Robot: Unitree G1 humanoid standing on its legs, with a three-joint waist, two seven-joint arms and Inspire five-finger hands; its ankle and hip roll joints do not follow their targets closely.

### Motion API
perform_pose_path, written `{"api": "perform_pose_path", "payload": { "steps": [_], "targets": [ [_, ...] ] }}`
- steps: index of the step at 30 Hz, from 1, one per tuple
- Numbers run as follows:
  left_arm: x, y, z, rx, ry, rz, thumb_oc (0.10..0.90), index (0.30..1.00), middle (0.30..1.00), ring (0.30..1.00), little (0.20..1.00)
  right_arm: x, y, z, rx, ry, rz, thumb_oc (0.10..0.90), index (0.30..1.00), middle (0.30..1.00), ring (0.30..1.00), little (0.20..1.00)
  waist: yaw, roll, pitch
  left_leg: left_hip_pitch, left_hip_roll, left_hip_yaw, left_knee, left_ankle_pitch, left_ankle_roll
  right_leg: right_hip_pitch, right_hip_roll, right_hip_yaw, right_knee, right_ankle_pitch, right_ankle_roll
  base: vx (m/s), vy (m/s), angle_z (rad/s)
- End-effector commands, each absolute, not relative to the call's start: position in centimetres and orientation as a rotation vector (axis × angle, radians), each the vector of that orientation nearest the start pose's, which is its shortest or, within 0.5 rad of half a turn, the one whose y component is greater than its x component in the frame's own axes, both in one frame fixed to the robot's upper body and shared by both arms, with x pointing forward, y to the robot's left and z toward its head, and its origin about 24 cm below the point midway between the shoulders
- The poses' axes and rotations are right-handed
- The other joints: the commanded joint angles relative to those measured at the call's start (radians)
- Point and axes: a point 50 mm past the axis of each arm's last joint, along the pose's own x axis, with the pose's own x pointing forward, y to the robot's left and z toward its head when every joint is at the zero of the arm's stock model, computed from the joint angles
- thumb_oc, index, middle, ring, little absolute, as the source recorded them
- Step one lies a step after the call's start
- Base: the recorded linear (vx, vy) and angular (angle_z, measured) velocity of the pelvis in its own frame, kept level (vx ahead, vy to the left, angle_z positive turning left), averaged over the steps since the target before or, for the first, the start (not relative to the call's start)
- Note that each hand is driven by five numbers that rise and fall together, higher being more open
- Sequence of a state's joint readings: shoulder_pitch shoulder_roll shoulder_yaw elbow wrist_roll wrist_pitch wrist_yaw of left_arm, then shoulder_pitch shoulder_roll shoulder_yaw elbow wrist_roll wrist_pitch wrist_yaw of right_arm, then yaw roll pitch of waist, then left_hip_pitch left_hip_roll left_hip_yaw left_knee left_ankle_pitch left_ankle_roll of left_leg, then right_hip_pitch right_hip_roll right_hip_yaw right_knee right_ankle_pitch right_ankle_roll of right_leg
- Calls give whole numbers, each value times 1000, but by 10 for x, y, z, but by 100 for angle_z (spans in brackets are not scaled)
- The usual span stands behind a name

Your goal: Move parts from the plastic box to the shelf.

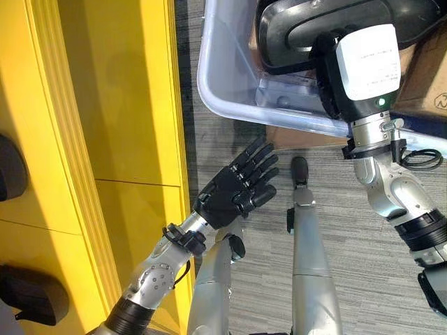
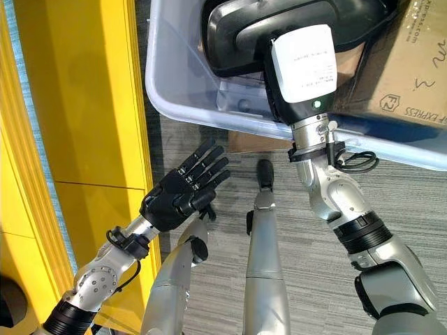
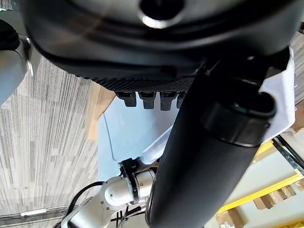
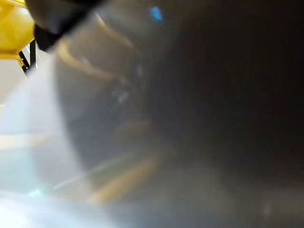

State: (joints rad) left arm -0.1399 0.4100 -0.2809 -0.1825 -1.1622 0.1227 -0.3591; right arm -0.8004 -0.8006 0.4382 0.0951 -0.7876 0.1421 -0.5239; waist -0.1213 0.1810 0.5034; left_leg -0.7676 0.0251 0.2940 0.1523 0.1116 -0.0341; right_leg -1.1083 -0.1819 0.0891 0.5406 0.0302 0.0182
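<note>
The head views showed the left robot hand [image 1: 234,187] raised over the grey ribbed carpet floor [image 1: 356,237], palm down, fingers straight and spread, holding nothing. Its own wrist view added what the head views could not: the fingertips in a row against the pale plastic box [image 3: 126,135], with the right arm beyond them and a strip of yellow shelf frame [image 3: 266,192] at the edge.

The right robot hand [image 2: 290,91] reached over the near rim into the translucent, round-cornered plastic box [image 1: 209,84]. A white label covered the back of the hand. Its fingers were hidden behind a black part [image 1: 314,28], so I could not tell whether they were released or grasping. The right wrist view gave only a dark, blurred surface very close, with a patch of yellow at 1 corner; it did not settle the grip.

The black part was smooth moulded plastic, a curved loop-like shell with a raised lip, lying inside the box at the right hand. A brown cardboard carton [image 2: 412,70] sat inside the box on its right.

The yellow shelf [image 1: 119,105] stood on the robot's left, glossy flat panels with a seam across. 2 dark rounded parts [image 1: 31,296] rested on its left side, 1 above the other.
</note>
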Motion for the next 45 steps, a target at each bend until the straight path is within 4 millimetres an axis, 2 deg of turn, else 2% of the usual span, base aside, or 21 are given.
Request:
{"api": "perform_pose_path", "payload": {
  "steps": [1,7,9,13,16,19,21,22,24,29,33,35,39,42,45],
  "targets": [
    [242,103,130,-774,-183,-922,900,1000,1000,1000,1000,332,-195,305,-1633,-996,-599,400,300,300,300,300,-3,136,17,86,115,-105,109,-164,-76,11,-74,46,-18,-37,110,-35,-5,3],
    [240,103,129,-773,-193,-938,900,1000,1000,1000,1000,335,-196,311,-1611,-1009,-579,400,300,300,300,300,3,138,17,99,117,-105,100,-162,-75,22,-76,40,-30,-35,110,-10,14,3],
    [237,106,129,-778,-199,-943,900,1000,1000,1000,1000,331,-186,311,-1558,-1050,-480,400,300,300,300,300,2,135,17,124,119,-99,89,-159,-74,48,-81,32,-49,-30,110,-25,62,6],
    [234,113,129,-783,-201,-939,900,1000,1000,1000,1000,316,-158,295,-1424,-1101,-238,400,300,300,300,300,-14,118,17,185,130,-79,68,-154,-73,98,-82,24,-63,-27,110,-5,71,2],
    [231,122,129,-787,-188,-921,900,1000,1000,1000,1000,293,-138,280,-1217,-1083,9,400,300,300,300,300,-27,88,17,268,138,-69,47,-157,-72,180,-85,5,-89,-25,116,-9,80,-3],
    [231,128,128,-781,-169,-912,900,1000,1000,1000,1000,282,-128,269,-1064,-1034,149,400,300,300,300,300,-32,65,17,321,143,-67,40,-161,-71,241,-87,-8,-102,-25,119,-4,52,-5],
    [230,132,127,-776,-155,-905,900,1000,1000,1000,1000,271,-122,262,-937,-1016,242,400,300,300,300,300,-36,43,17,373,146,-70,32,-167,-69,304,-85,-19,-117,-27,123,15,33,0],
    [230,135,127,-778,-148,-889,900,1000,1000,1000,1000,262,-115,258,-839,-1028,315,400,300,300,300,300,-40,21,17,418,150,-71,22,-170,-67,365,-84,-27,-139,-25,127,22,27,8],
    [233,138,128,-767,-149,-877,900,1000,1000,1000,1000,252,-107,258,-746,-1044,385,400,300,300,300,300,-41,-8,17,445,153,-72,17,-151,-60,422,-75,-34,-176,4,121,-52,-24,6],
    [237,135,129,-765,-137,-858,900,1000,1000,1000,1000,244,-100,258,-500,-1033,458,400,300,300,300,300,-34,-69,16,585,162,-87,-7,-156,-52,636,-63,-53,-255,3,128,46,-15,0],
    [237,133,123,-777,-110,-851,900,1000,1000,1000,1000,240,-102,251,-377,-1015,476,400,300,300,300,300,-14,-100,-44,645,166,-92,-50,-144,-50,735,-61,-67,-319,14,133,127,-7,5],
    [236,132,117,-793,-95,-834,900,1000,1000,1000,1000,237,-102,244,-302,-990,479,400,300,300,300,300,-4,-116,-86,694,169,-94,-78,-140,-49,816,-59,-81,-364,14,133,169,6,-1],
    [234,131,110,-813,-67,-817,900,1000,1000,1000,1000,239,-102,233,-224,-923,481,400,300,300,300,300,11,-130,-141,739,174,-96,-110,-123,-49,890,-51,-95,-408,22,130,186,-2,5],
    [228,131,97,-855,-11,-791,900,1000,1000,1000,1000,244,-106,210,-154,-789,457,400,300,300,300,300,30,-143,-221,796,178,-101,-143,-105,-52,979,-45,-118,-448,23,128,289,16,7],
    [226,132,89,-856,11,-771,900,1000,1000,1000,1000,244,-107,198,-153,-738,473,400,300,300,300,300,38,-148,-256,821,178,-107,-158,-98,-52,1017,-43,-124,-469,26,129,219,28,6]
  ]
}}
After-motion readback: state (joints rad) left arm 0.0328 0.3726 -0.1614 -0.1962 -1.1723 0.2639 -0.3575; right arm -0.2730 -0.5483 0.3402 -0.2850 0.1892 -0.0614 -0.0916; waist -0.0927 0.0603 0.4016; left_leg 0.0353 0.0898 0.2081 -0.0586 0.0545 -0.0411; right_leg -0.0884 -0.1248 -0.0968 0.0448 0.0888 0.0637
